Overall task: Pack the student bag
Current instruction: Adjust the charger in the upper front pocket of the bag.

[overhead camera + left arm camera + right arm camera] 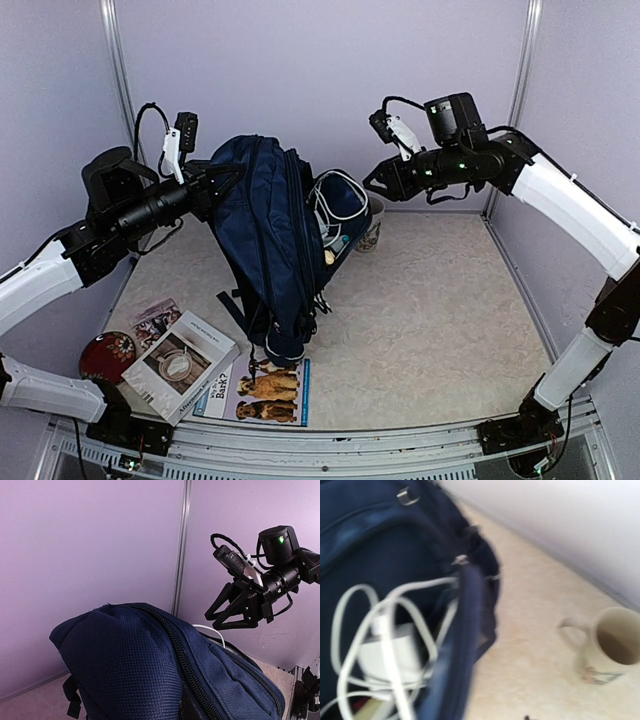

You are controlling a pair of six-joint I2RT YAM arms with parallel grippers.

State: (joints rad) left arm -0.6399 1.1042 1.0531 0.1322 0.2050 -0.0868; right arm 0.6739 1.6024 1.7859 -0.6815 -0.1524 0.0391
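Student bag (268, 240) upright near table (430, 320) front edge, left of centre. Left gripper (216, 184) clamped on its top, likely propping mouth agape. Right gripper (212, 621) spread, empty, above pocket (342, 205) holding white charger (380, 655).

**Where things sit around my two claws**

The student bag (268, 235) stands upright on the table (440, 320), left of centre. My left claw (220, 182) meets its top from the left. My right claw (372, 183) hangs above and to its right, apart from it. A charger with its cable (325, 215) lies in the bag's open right-hand pocket. A mug (370, 236) stands just right of the bag. At the near left lies a book (180, 365), with a booklet (262, 388) to its right, a magazine (153, 320) behind it and a disc (107, 355) to its left.
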